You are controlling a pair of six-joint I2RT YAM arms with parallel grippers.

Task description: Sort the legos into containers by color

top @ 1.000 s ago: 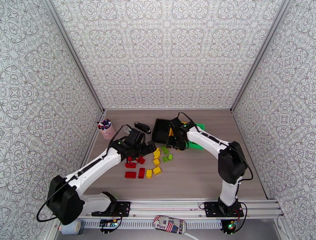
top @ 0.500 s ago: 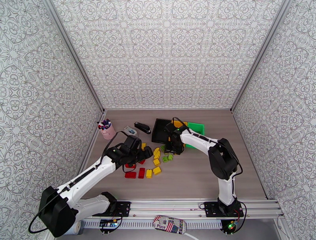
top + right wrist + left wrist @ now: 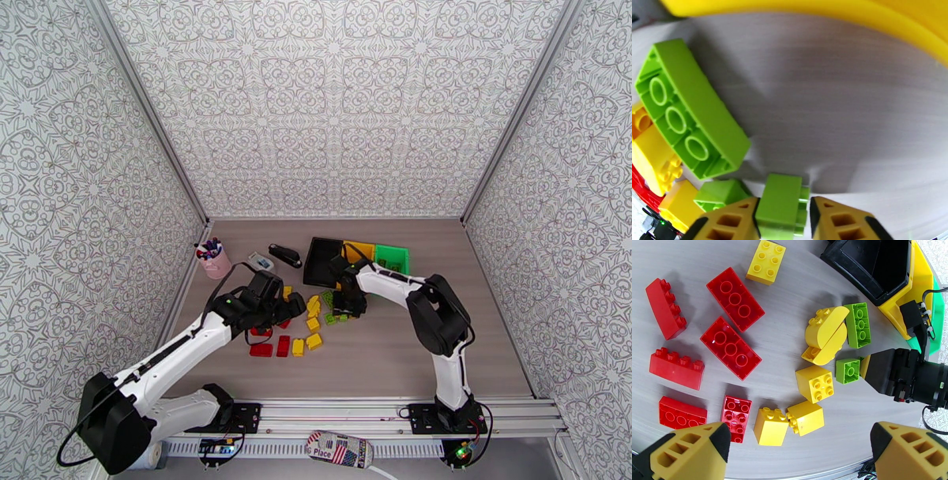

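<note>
The wooden table [image 3: 395, 355] carried everything. The left arm [image 3: 182, 355] reached from the near left corner toward the middle. The right arm [image 3: 430, 312] bent back from the near right toward the same place.

At the far side of the table stood the three containers in one row, each against the next. The black bin [image 3: 320, 262] was on the left, the yellow bin [image 3: 362, 250] in the middle and the green bin [image 3: 393, 257] on the right. A pink pen cup [image 3: 215, 262] stood near the left wall. A black stapler [image 3: 284, 254] lay between it and the black bin.

The legos lay loose on the table in front of the bins. The red bricks [image 3: 730, 348], six in the left wrist view, were grouped on the left arm's side. The yellow bricks [image 3: 814, 383] lay in the middle, and two curved ones among them touched each other. A long green brick [image 3: 857, 325] lay with its hollow side up, just beside those curved ones and near the yellow bin.

The left gripper [image 3: 800, 435] hung above the red and yellow bricks with its jaws wide apart and nothing between them. The right gripper [image 3: 784, 199] was low at the table, in front of the yellow bin. Its jaws were closed on a small lime green brick [image 3: 780, 205], one pad on each side. I could not tell whether this brick was lifted off the table. A second small green brick [image 3: 719, 193] lay just beside it.
</note>
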